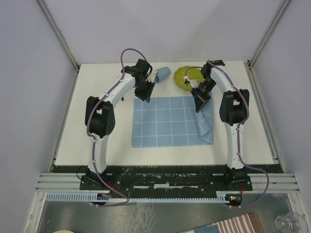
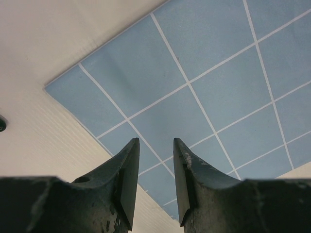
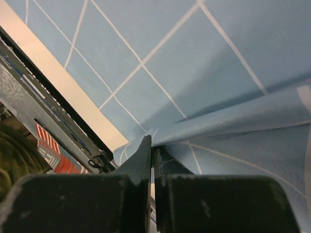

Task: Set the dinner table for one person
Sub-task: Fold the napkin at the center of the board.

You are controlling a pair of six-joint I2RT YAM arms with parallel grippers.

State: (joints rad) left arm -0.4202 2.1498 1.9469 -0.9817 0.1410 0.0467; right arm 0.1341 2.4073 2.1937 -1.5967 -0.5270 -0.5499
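A light-blue cloth with a white grid point(image 1: 167, 121) lies on the white dinner table point(image 1: 97, 97). Its right side is folded and lifted. My right gripper point(image 1: 201, 106) is shut on the cloth's far right edge point(image 3: 204, 131) and holds that fold up off the table. My left gripper point(image 1: 145, 92) is open and empty, hovering just above the cloth's far left corner point(image 2: 68, 87). A blue cup point(image 1: 163, 74) lies on its side behind the cloth. A yellow-green plate point(image 1: 187, 77) sits at the back, beside the right arm.
The black front rail of the table point(image 3: 43, 111) shows in the right wrist view. White bare tabletop point(image 2: 43, 43) lies left of the cloth. Grey walls and metal posts enclose the table on three sides.
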